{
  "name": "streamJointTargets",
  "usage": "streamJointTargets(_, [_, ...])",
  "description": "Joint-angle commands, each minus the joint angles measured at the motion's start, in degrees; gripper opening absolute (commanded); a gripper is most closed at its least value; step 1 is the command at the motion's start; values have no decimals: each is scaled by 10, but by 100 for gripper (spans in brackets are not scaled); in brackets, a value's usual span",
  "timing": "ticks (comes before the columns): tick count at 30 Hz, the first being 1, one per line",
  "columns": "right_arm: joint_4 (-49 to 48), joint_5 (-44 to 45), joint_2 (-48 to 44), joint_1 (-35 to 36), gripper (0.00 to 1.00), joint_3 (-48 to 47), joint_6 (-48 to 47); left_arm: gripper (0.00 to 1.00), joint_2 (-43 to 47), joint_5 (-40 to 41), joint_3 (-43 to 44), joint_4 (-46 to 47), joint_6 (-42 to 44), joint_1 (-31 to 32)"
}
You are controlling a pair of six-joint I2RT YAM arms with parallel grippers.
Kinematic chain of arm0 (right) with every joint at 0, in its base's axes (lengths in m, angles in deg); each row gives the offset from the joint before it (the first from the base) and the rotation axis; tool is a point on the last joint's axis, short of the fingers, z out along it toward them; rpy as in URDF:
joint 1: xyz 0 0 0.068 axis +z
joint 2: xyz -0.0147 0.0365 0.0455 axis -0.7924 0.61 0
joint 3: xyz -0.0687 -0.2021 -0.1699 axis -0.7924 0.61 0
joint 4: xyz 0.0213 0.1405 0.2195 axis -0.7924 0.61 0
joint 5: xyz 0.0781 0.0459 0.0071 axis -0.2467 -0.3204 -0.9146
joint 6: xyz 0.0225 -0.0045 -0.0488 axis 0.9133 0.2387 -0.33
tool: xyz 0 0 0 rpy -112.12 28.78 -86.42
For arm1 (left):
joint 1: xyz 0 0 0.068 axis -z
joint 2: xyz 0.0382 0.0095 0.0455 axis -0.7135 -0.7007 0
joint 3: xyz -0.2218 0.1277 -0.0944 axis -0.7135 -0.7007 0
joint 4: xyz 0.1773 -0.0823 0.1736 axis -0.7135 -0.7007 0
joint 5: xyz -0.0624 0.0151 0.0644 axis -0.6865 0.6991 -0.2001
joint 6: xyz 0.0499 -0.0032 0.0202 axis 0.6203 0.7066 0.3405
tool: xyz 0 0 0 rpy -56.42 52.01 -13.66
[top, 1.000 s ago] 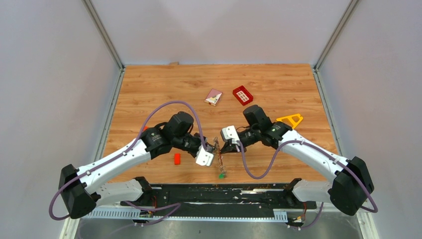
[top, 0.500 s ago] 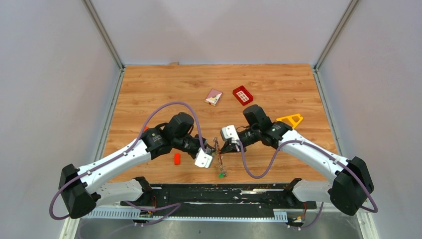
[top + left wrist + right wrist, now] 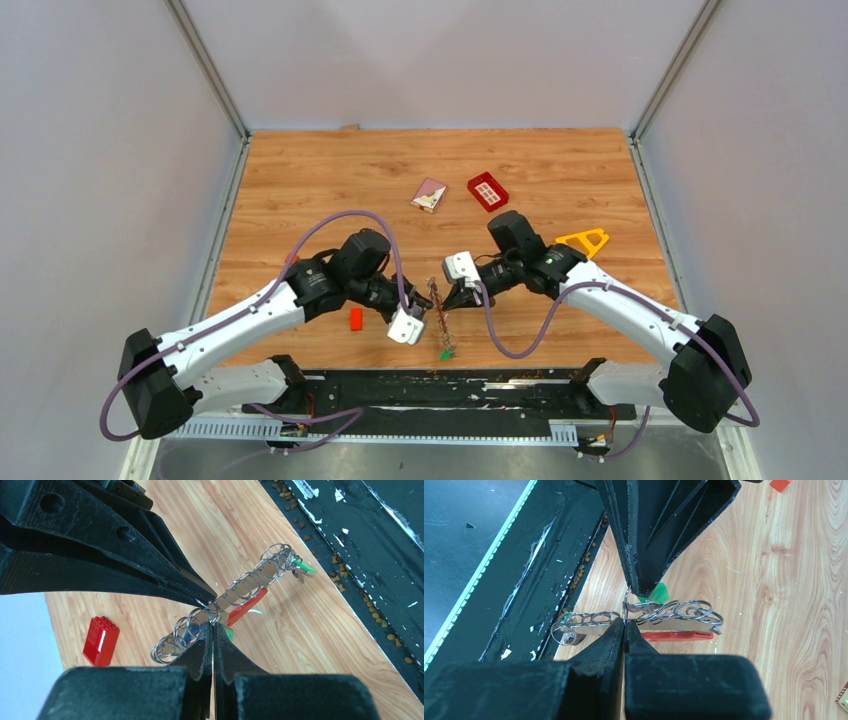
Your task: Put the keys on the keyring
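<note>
The keyring (image 3: 437,302) is a chain of silver wire rings (image 3: 240,587) with a red curved piece (image 3: 248,607) along it, held above the wood between both arms. My left gripper (image 3: 213,625) is shut, its tips pinching a ring near the chain's middle. A green key head (image 3: 228,633) pokes out right beside those tips. My right gripper (image 3: 625,623) is shut on a neighbouring ring (image 3: 626,605), tip to tip with the left. In the right wrist view the red curved piece (image 3: 676,635) sits under the rings. Another green key (image 3: 303,566) hangs at the chain's near end (image 3: 446,353).
A small red block (image 3: 356,318) lies left of the grippers. A red gridded tray (image 3: 488,191) and a small card (image 3: 429,195) lie further back. A yellow triangle frame (image 3: 585,241) sits behind the right arm. The black base rail (image 3: 450,385) runs along the near edge.
My left gripper has shifted slightly toward the near edge, tilting the chain a little. The right gripper has held its place. Both stayed shut.
</note>
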Motion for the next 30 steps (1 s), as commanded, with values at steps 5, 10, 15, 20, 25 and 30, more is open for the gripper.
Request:
streamJointTargets(5, [-22,-29,-3,-8,0,-31,11,0,12,-36,-7,-18,38,4])
streamJointTargets(10, [-28,-21,1,-13,0,-36,30,0,17,-39,-11,-25,55,4])
streamJointTargets(15, [-33,-19,4,-17,0,-39,44,0,22,-40,-16,-27,70,4])
streamJointTargets(20, [-38,-19,6,-22,0,-40,57,0,24,-42,-22,-26,78,4])
streamJointTargets(25, [-43,-23,11,-27,0,-43,71,0,26,-39,-27,-27,91,4])
streamJointTargets(30, [-47,-27,17,-31,0,-46,84,0,27,-38,-30,-27,98,4])
